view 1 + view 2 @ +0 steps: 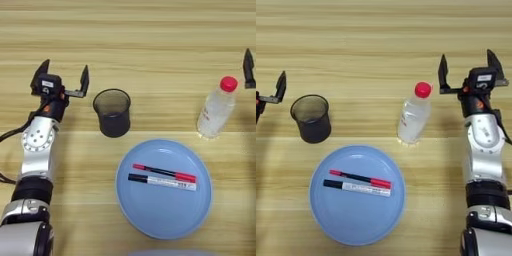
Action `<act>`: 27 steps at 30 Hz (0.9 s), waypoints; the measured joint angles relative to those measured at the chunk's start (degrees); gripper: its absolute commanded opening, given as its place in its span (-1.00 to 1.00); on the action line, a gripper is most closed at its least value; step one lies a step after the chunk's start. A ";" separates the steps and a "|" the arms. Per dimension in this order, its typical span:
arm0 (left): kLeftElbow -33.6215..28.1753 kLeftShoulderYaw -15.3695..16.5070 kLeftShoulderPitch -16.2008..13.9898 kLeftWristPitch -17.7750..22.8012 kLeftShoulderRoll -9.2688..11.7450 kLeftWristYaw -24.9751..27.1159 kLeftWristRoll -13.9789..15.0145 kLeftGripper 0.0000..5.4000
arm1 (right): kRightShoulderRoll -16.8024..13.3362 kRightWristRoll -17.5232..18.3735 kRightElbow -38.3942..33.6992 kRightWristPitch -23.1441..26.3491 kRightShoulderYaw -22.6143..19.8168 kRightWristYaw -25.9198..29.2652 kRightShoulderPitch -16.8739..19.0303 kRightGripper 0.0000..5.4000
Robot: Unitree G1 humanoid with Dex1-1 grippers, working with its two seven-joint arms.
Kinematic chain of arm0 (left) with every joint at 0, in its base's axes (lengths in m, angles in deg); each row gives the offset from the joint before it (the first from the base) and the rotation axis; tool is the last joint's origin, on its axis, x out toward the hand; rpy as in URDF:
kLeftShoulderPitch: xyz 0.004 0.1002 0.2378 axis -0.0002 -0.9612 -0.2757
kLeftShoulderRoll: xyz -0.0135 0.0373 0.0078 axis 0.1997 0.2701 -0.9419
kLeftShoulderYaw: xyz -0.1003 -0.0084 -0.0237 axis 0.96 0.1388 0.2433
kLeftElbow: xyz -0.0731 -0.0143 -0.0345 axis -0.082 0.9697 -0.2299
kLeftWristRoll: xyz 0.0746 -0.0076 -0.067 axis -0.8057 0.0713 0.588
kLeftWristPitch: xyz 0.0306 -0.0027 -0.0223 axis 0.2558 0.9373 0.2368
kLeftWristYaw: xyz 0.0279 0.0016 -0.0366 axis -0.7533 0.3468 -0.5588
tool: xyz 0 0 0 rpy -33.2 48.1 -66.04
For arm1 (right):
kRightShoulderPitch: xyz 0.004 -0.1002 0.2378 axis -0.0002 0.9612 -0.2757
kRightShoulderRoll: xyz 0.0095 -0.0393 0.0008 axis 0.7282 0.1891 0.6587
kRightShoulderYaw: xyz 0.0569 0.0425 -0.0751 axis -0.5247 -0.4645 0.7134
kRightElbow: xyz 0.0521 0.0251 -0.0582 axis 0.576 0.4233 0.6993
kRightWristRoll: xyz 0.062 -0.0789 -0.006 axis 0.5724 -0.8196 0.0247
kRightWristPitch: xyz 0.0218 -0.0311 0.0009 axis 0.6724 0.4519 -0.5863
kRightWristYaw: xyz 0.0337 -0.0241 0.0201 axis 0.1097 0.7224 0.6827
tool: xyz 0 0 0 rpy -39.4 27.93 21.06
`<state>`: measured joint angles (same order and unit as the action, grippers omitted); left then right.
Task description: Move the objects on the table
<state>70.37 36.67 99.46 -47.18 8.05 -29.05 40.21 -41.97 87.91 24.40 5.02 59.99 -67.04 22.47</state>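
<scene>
1. Left gripper point(64, 75): over the table's left side, fingers spread wide, holding nothing; sits just left of the dark translucent cup point(112, 112), not touching.
2. Right gripper point(467, 70): over the right side, fingers wide apart, empty; just right of the clear plastic bottle point(414, 116), apart from it.
3. Cup upright, left of centre on the wooden table point(150, 40).
4. Bottle upright, red cap point(423, 90) on.
5. Light-blue plate point(165, 215) nearest the robot, between and below cup and bottle.
6. Two markers point(164, 177) lie side by side on the plate, nearly horizontal.
</scene>
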 measured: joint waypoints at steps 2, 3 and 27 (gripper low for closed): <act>-0.12 0.00 0.00 0.08 -0.02 -0.06 0.00 0.99 | -0.23 0.62 -3.28 0.55 -0.32 -0.02 0.14 1.00; -0.14 -0.01 -0.01 0.13 -0.05 -0.08 0.00 0.99 | -0.43 0.84 -4.82 0.77 -0.43 -0.01 0.16 1.00; 0.08 -0.09 0.00 0.18 -0.23 -0.58 -0.01 0.99 | -0.97 22.97 -29.38 15.79 2.68 17.22 6.80 1.00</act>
<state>70.45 36.57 99.45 -46.99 7.82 -29.63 40.20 -42.95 110.88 -4.98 20.81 62.67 -49.82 29.26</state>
